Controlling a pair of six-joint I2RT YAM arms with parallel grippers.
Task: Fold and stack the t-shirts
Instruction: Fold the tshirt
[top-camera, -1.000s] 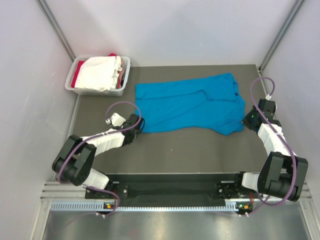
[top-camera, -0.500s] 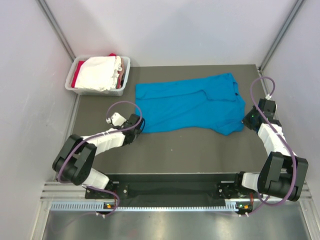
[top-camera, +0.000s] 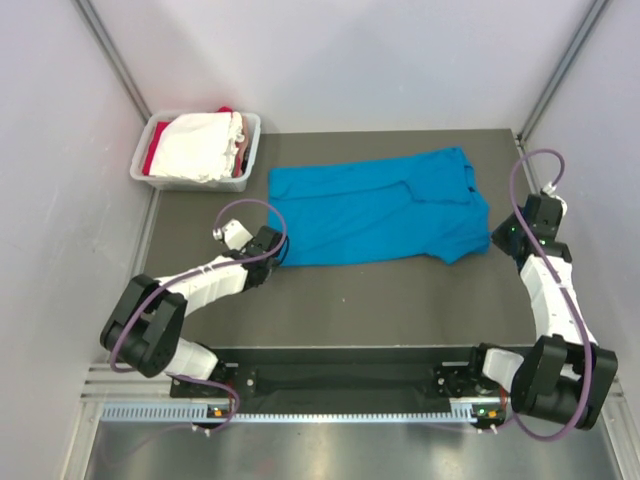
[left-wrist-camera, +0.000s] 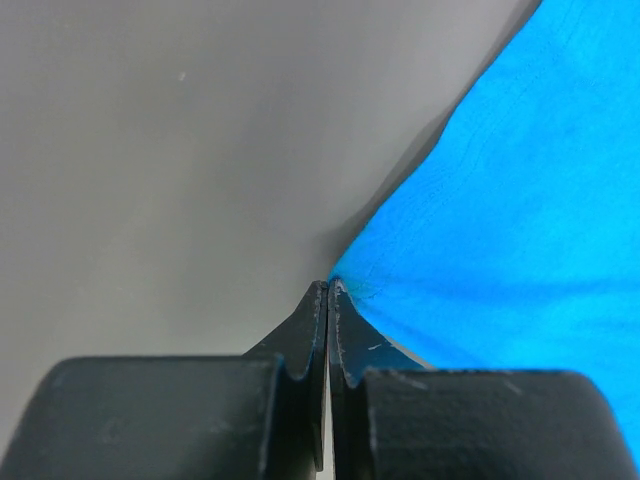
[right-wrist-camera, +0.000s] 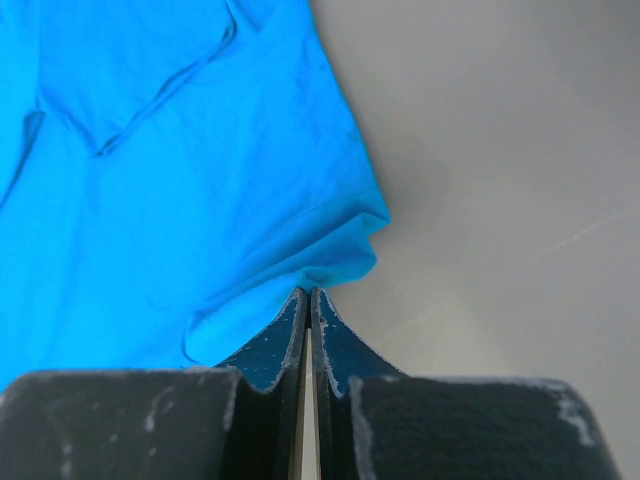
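A bright blue t-shirt (top-camera: 375, 208) lies partly folded on the dark table. My left gripper (top-camera: 277, 250) is shut on the shirt's near-left corner; the left wrist view shows the closed tips (left-wrist-camera: 329, 288) pinching the blue cloth (left-wrist-camera: 510, 220). My right gripper (top-camera: 493, 240) is shut on the shirt's near-right corner, lifted a little; the right wrist view shows the tips (right-wrist-camera: 308, 292) gripping a bunched edge of the shirt (right-wrist-camera: 180, 200). White (top-camera: 200, 145) and red (top-camera: 152, 158) shirts lie in the tub at the back left.
The pale grey plastic tub (top-camera: 252, 150) stands at the table's back left corner. White walls close in on both sides and the back. The dark table surface (top-camera: 380, 300) runs bare in front of the shirt.
My right gripper has lifted and drawn back with the shirt's near-right corner, pulling that edge up. My left gripper has shifted slightly with its corner.
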